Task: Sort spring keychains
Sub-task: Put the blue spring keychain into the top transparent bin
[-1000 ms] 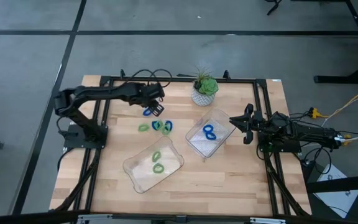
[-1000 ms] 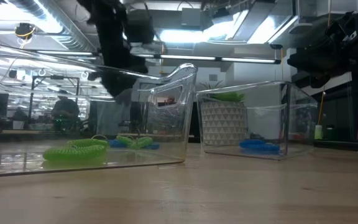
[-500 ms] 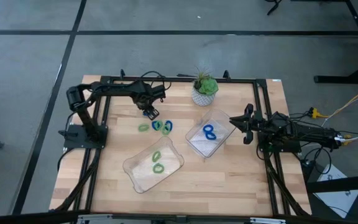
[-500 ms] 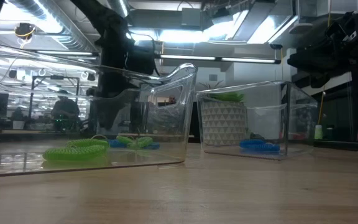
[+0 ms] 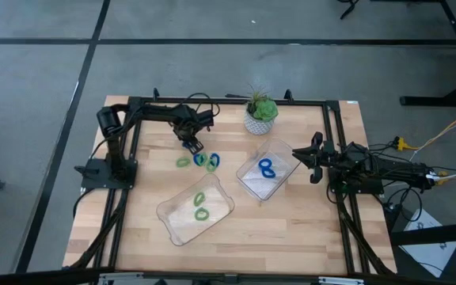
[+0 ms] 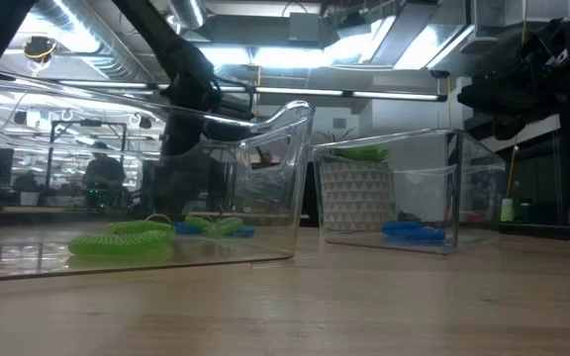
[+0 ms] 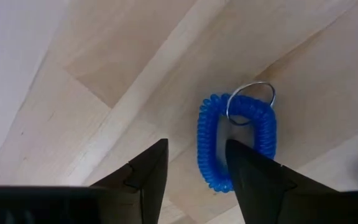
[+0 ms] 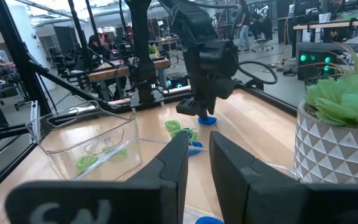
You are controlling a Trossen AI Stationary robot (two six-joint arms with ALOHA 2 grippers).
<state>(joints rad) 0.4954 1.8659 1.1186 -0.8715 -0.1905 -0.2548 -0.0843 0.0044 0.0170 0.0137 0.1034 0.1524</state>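
Observation:
My left gripper [image 5: 190,143] is open and points down at a bright blue spring keychain [image 7: 236,143] with a metal ring, which lies flat on the wood. One finger [image 7: 149,167] stands outside the coil and the other [image 7: 248,168] over its middle. More blue and green keychains [image 5: 200,161] lie loose nearby. Two green ones [image 5: 201,207] lie in the near clear tray [image 5: 172,218]. Blue ones [image 5: 267,167] lie in the right clear tray [image 5: 248,184]. My right gripper [image 5: 298,152] waits beside that tray, its fingers a narrow gap apart [image 8: 199,155]. My left gripper comes from above with its fingers astride one side of the blue keychain's coil [image 7: 205,140]. I cannot tell whether the fingers touch it. The keychain lies flat on the table.
A potted green plant [image 5: 260,115] in a white pot stands at the far edge, right of my left gripper. A dark frame [image 5: 228,101] runs round the table. Bare wood lies along the near edge [image 5: 275,237]. People and desks show in the room behind.
My left gripper has gone down and a little toward the table's left, onto the blue keychain. The left arm has swung and folded lower with it. The keychains and trays have stayed where they were.

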